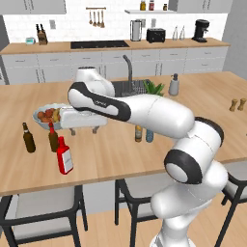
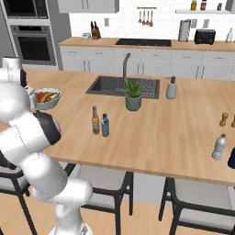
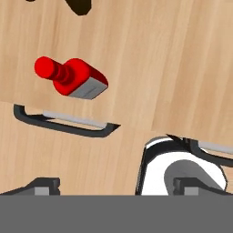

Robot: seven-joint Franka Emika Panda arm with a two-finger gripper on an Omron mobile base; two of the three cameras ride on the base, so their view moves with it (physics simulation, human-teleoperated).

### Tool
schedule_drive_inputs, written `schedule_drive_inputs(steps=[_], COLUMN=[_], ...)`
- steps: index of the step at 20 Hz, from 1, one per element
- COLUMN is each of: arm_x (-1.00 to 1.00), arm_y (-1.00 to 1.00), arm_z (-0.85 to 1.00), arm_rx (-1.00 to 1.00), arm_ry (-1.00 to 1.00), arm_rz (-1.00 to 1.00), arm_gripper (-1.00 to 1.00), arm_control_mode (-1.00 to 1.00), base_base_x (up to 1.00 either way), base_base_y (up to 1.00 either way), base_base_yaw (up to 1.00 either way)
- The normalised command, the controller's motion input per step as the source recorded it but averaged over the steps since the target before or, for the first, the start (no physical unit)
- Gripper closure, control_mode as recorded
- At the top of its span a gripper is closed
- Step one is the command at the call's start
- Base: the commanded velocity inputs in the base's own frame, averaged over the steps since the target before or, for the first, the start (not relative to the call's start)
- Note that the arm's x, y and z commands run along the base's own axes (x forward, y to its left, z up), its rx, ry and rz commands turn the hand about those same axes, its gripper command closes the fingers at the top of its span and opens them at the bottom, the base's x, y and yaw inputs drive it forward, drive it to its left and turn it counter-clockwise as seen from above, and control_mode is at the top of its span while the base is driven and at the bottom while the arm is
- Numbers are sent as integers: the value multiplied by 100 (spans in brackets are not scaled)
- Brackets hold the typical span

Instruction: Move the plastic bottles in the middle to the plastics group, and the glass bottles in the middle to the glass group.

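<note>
Left base view: red bottle point(image 1: 64, 156) stood upright on the tabletop point(image 1: 120, 154) beside two dark brown bottles point(image 1: 29, 138).
Gripper point(image 1: 85, 129) hovered behind it, jaws released, empty; farther off, amber bottle point(image 1: 138, 133) and pale-blue bottle point(image 1: 149, 135) stood mid-tabletop.

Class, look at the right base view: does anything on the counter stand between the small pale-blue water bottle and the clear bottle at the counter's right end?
Nothing visible does. Bare counter lies between the water bottle and the clear bottle; the plant stands farther back, the amber bottle on its other side.
</note>
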Motion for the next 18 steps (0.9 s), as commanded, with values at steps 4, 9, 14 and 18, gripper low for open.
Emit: schedule_drive_inputs(steps=[4, 9, 14, 18], arm_x=[1, 8, 9, 1], arm_y=[-45, -29, -40, -76], arm_z=[1, 7, 0, 0], arm_rx=[0, 0, 0, 0], arm_ry=[0, 0, 0, 0], arm_rz=[-3, -8, -9, -1], arm_gripper=[-100, -100, -100, -100], arm_control_mode=[-100, -100, -100, -100], base_base_x=[0, 0, 0, 0], base_base_y=[0, 0, 0, 0], base_base_yaw=[0, 0, 0, 0])
